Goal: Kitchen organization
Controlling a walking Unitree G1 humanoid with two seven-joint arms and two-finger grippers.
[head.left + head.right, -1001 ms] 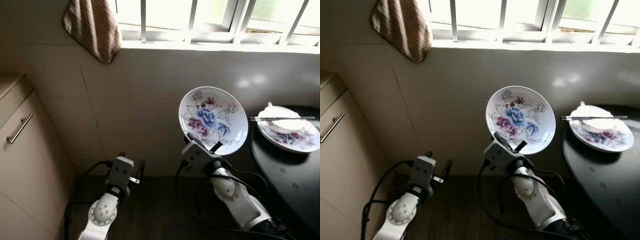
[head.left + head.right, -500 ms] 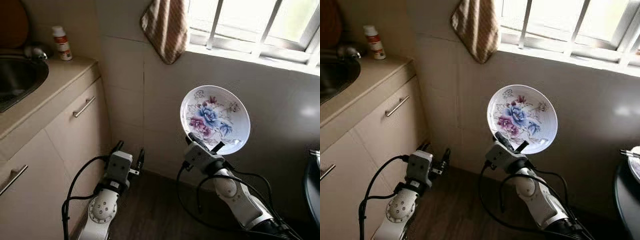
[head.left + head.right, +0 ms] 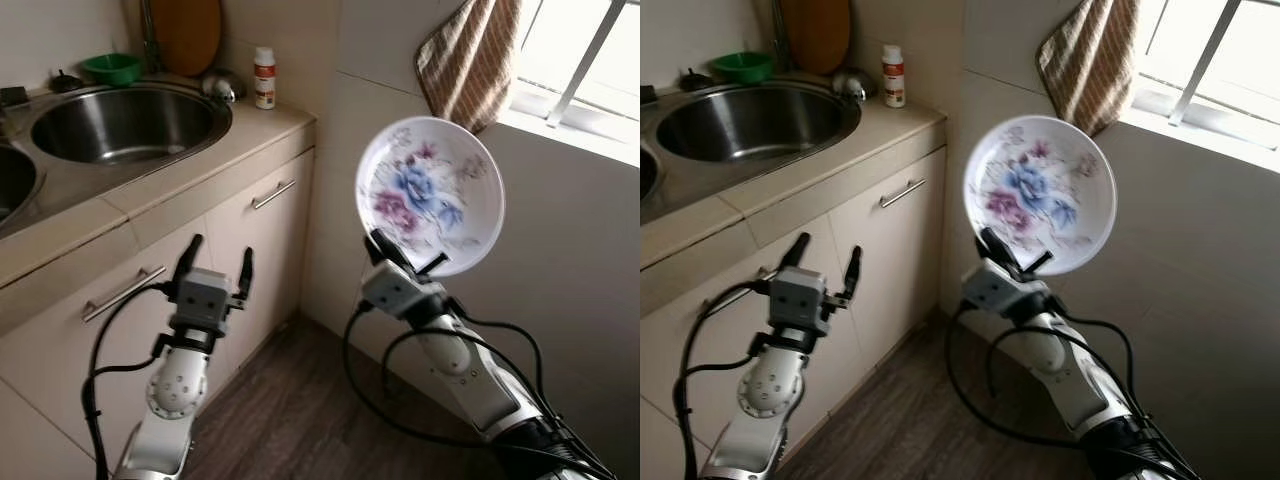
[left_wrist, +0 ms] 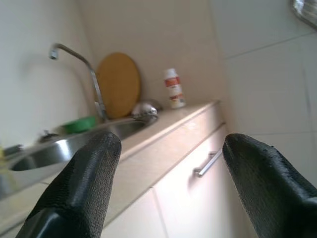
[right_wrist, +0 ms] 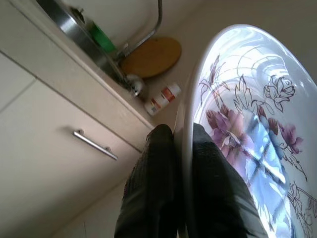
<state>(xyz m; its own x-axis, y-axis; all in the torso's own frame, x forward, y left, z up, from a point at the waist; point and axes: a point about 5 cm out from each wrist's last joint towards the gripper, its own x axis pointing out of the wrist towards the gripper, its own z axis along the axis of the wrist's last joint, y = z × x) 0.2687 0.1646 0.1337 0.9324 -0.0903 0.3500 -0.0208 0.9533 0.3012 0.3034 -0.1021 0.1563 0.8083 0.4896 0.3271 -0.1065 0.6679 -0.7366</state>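
Note:
A white plate with blue and pink flowers (image 3: pixel 431 196) stands upright in the air, and my right gripper (image 3: pixel 405 262) is shut on its lower rim. In the right wrist view the rim (image 5: pixel 185 148) sits pinched between the two black fingers (image 5: pixel 153 188). My left gripper (image 3: pixel 215 268) is open and holds nothing, low in front of the beige cabinet doors (image 3: pixel 255 260). A round steel sink (image 3: pixel 120 122) is set in the counter at the left.
By the sink stand a white bottle with a red label (image 3: pixel 264 78), a green bowl (image 3: pixel 112 68), a round wooden board (image 3: pixel 185 30) and a tap (image 4: pixel 74 54). A striped cloth (image 3: pixel 470 60) hangs by the window. Dark wood floor (image 3: pixel 290 420) lies below.
The camera has turned left: the counter and sink have come into full view and the black table has left the picture. The plate stays held upright in my right gripper.

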